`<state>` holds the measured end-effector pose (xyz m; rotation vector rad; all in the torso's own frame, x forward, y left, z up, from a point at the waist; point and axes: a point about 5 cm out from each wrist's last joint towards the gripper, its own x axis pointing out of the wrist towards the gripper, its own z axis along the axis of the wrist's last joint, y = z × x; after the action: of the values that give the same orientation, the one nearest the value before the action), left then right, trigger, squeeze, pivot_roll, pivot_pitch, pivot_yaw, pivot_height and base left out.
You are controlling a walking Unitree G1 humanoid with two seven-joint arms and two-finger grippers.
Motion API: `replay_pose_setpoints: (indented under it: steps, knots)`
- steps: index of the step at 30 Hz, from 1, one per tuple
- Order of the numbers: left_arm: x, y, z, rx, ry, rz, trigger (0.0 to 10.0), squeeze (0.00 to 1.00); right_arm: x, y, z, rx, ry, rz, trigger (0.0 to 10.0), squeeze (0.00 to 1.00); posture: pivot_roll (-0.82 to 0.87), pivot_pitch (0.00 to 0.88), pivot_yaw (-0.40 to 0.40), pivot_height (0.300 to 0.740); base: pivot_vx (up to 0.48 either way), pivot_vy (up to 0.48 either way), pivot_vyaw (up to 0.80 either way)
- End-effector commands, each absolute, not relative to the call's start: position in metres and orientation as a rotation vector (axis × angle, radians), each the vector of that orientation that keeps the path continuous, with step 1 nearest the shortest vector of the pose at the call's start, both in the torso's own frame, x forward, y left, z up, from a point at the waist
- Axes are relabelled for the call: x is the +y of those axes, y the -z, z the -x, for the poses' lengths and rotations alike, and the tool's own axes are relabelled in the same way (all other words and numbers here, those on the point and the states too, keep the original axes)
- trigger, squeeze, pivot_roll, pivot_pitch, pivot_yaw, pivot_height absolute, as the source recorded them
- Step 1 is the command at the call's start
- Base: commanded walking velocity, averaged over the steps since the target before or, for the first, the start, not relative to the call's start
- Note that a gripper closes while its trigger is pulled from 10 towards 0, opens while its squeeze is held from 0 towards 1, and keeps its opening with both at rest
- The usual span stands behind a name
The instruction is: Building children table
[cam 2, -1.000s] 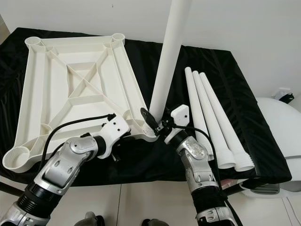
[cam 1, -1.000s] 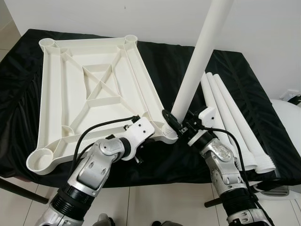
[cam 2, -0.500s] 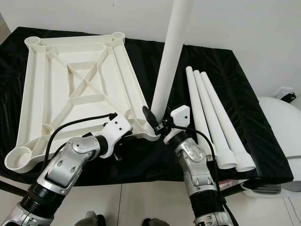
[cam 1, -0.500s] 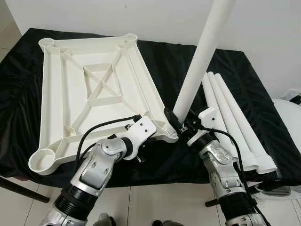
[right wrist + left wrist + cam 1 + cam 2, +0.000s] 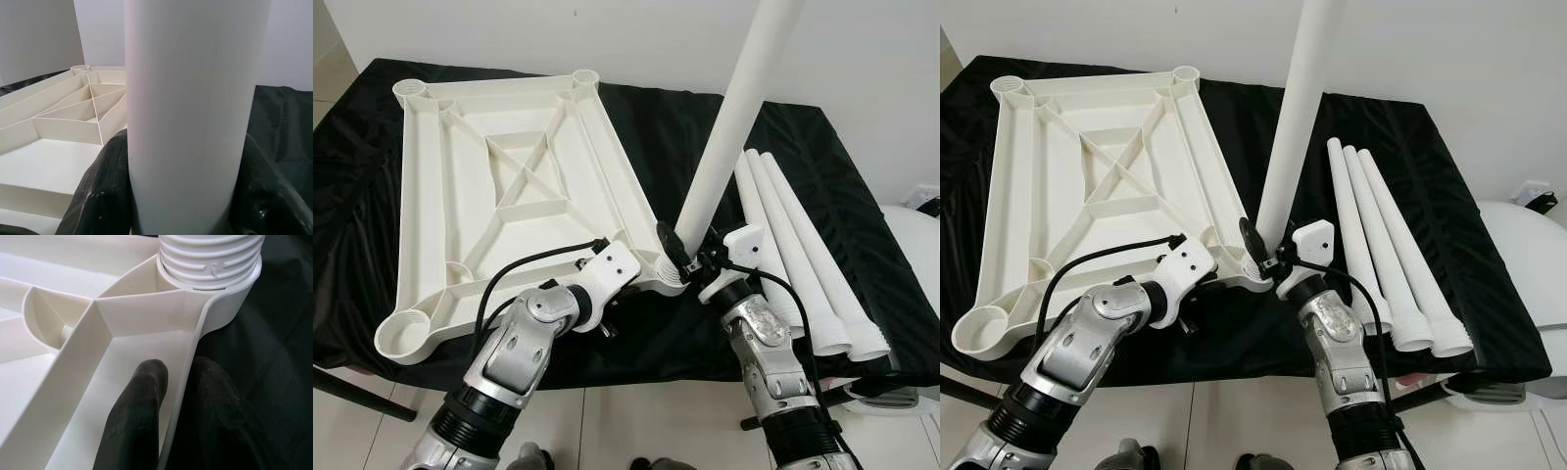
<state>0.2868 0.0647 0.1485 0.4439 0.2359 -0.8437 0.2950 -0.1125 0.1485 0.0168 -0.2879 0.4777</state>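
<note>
At near corner socket [image 5: 668,277], table leg [image 5: 729,127] is pinched by right gripper [image 5: 690,258], tabletop rim [image 5: 183,382] clamped by left gripper [image 5: 176,406]; screwing down is called for next.

Upright leg [image 5: 1295,117] in tabletop [image 5: 1038,211] corner socket, 3 spare legs [image 5: 1379,235] alongside.
</note>
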Motion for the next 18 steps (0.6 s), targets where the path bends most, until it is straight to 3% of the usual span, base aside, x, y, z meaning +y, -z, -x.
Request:
replay_pose_setpoints:
  steps: [1, 18]
  knots:
    - [0.065, -0.156, -0.293, 0.179, 0.702, -0.418, 10.0, 0.00, -0.107, -0.109, -0.286, -0.088, -0.480, -0.016, 10.0, 0.00, -0.02, 0.133, -0.071, 0.740, 0.000, 0.000, 0.00]
    - [0.064, -0.160, -0.297, 0.163, 0.673, -0.409, 10.0, 0.00, -0.091, -0.121, -0.287, -0.129, -0.406, -0.020, 10.0, 0.00, -0.02, 0.141, -0.071, 0.740, 0.000, 0.000, 0.00]
